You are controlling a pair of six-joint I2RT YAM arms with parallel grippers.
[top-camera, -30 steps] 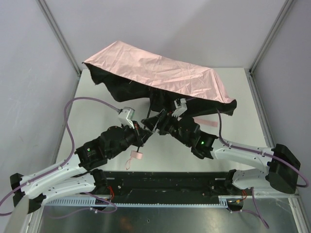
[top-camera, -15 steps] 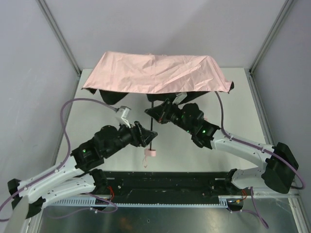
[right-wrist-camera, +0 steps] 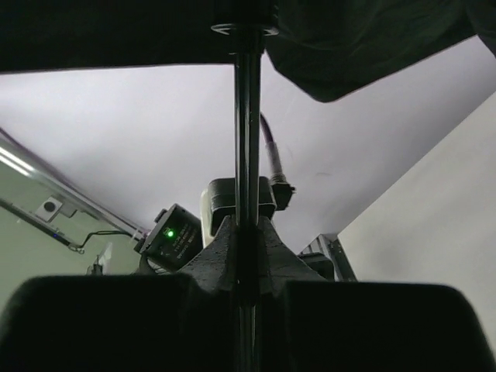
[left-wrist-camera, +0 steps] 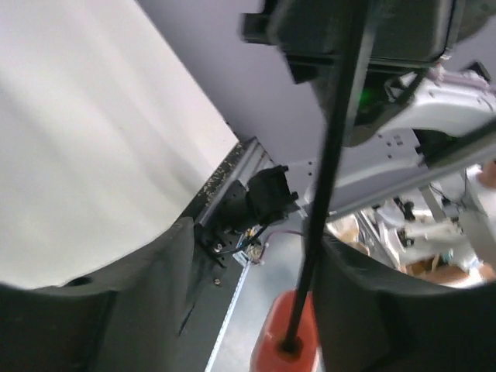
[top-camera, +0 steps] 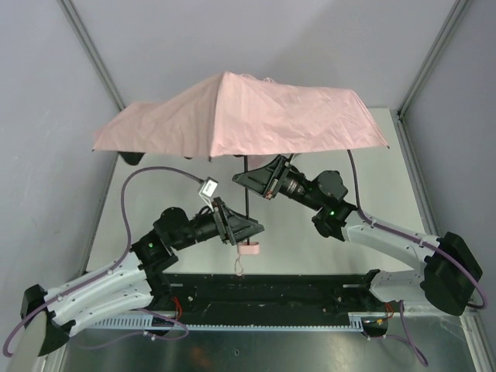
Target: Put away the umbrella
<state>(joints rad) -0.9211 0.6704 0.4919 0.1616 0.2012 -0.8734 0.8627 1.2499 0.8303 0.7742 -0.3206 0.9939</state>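
The umbrella [top-camera: 256, 112] has turned, still open, so a ridge of its canopy faces the camera, right tool [top-camera: 246, 180] clamped on its shaft, left tool [top-camera: 249, 228] open around it lower down.

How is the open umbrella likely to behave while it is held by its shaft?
The umbrella will probably feel top-heavy and sway: its wide canopy sits atop a thin black shaft. The canopy looks creased, light and floppy, likely catching air. The smooth, narrow shaft may twist within the right gripper.
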